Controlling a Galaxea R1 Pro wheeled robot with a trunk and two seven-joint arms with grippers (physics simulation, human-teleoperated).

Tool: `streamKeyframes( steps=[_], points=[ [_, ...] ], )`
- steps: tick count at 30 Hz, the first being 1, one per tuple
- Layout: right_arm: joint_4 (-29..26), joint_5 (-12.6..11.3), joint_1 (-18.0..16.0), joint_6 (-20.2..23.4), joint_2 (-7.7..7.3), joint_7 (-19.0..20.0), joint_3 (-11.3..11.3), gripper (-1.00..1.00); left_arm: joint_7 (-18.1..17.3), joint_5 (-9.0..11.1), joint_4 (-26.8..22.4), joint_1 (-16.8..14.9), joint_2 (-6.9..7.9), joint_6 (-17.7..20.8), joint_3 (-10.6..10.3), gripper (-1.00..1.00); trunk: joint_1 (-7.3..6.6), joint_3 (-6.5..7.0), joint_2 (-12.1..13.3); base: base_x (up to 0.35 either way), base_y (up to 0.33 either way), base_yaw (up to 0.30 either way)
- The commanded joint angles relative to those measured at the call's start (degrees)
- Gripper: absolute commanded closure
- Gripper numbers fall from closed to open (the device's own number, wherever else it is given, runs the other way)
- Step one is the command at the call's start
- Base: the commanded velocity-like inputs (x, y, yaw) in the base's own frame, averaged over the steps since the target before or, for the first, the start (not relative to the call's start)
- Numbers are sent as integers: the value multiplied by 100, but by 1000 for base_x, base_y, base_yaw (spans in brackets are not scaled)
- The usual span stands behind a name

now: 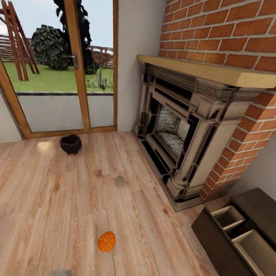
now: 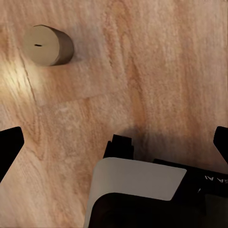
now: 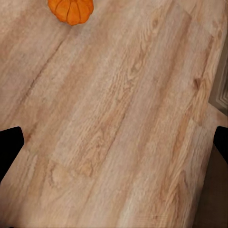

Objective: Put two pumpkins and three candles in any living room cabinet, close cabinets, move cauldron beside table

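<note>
An orange pumpkin (image 1: 107, 241) lies on the wood floor just ahead of me; it is also in the right wrist view (image 3: 71, 9), well beyond the fingertips. A tan candle (image 1: 119, 181) stands farther out on the floor. A beige candle (image 2: 47, 45) stands upright in the left wrist view, away from the fingers. The black cauldron (image 1: 71, 143) sits by the glass door. The dark cabinet (image 1: 215, 245) at the right has one drawer open, pale inside. My left gripper (image 2: 114, 145) and right gripper (image 3: 114, 147) are both open and hold nothing, above bare floor.
A pale and black columned fireplace (image 1: 186, 130) under a wooden mantel stands against the brick wall, between the door and the cabinet. A wood-framed glass door (image 1: 73, 62) faces the garden. A grey part of my left arm (image 1: 58, 274) shows at the lower edge.
</note>
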Motion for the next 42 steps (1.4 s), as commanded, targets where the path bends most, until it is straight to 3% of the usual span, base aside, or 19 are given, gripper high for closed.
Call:
streamKeyframes(
  steps=[1, 9, 20, 42],
  points=[
    [-2, 0, 0, 0, 1, 0, 0, -100, 0, 0, -1, 1, 0, 0, 0, -100, 0, 5, 0, 0, 0, 187],
    [-9, 0, 0, 7, 2, 0, 1, -100, 0, 0, 0, 0, 1, 0, 0, -100, 0, 12, 0, 0, 0, 63],
    [-9, 0, 0, 9, 2, 0, 3, -100, 0, 0, 2, 1, 1, 0, 0, -100, 0, 9, 0, 0, 0, 260],
    [-9, 0, 0, 9, 11, 0, 9, -100, 0, 0, 2, 1, 1, 0, 0, -100, 0, -133, 0, 0, 0, 215]
  ],
)
